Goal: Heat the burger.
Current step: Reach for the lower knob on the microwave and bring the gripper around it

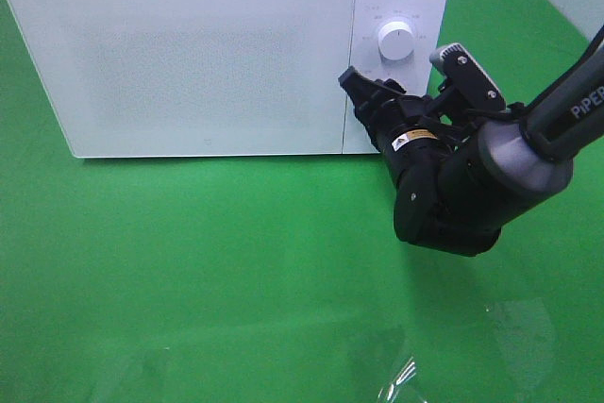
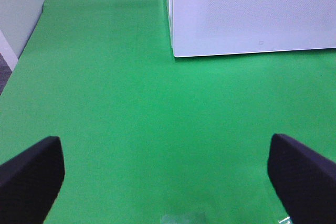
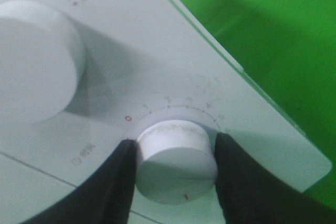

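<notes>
The burger could not be seen in any view, and the door of the white microwave (image 1: pixel 189 54) was shut across the upper left of the high frame. At the microwave's control panel on its right end, the right hand (image 1: pixel 401 87) was closed on the lower knob (image 3: pixel 176 174), its 2 black fingers (image 3: pixel 118 182) pressed against opposite sides of the round white knob. That knob carried a small red mark on its face, and a printed scale with a red 0 arced along the panel beside it. The upper knob (image 1: pixel 394 41), larger in the wrist view, stood free just above the hand in the high frame. The right arm (image 1: pixel 528 139) reached in from the right edge of that frame, over the green surface (image 1: pixel 189 271). The left hand (image 2: pixel 167 177) was wide open, its 2 dark fingertips (image 2: pixel 31 177) well apart above bare green surface, holding nothing, with a corner of the microwave ahead of it.
</notes>
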You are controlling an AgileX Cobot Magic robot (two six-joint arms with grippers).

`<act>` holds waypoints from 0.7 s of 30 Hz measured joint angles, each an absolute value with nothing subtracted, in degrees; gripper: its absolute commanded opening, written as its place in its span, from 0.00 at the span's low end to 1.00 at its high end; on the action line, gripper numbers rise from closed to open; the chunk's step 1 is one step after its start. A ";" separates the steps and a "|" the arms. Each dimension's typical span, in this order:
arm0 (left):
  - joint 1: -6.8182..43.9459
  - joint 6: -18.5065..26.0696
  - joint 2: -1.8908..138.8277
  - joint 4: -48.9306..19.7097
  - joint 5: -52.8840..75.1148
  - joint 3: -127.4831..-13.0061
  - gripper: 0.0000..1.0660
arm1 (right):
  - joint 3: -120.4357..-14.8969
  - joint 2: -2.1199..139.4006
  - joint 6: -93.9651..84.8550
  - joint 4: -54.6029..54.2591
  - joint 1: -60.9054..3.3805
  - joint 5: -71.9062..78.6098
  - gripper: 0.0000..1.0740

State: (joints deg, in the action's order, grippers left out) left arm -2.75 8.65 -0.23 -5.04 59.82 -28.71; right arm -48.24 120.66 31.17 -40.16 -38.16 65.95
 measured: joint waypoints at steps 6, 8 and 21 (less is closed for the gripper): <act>-2.75 8.65 -0.23 -5.04 59.82 -28.71 0.92 | -47.84 120.66 48.87 -38.62 -37.99 66.12 0.00; -2.75 8.65 -0.23 -5.04 59.82 -28.71 0.92 | -47.73 120.66 54.95 -38.33 -37.99 66.35 0.00; -2.75 8.65 -0.23 -5.04 59.82 -28.71 0.92 | -47.50 120.72 80.62 -36.73 -37.64 66.75 0.00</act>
State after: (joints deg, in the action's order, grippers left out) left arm -2.75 8.65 -0.23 -5.04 59.82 -28.71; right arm -47.50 120.72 80.62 -36.73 -37.64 66.75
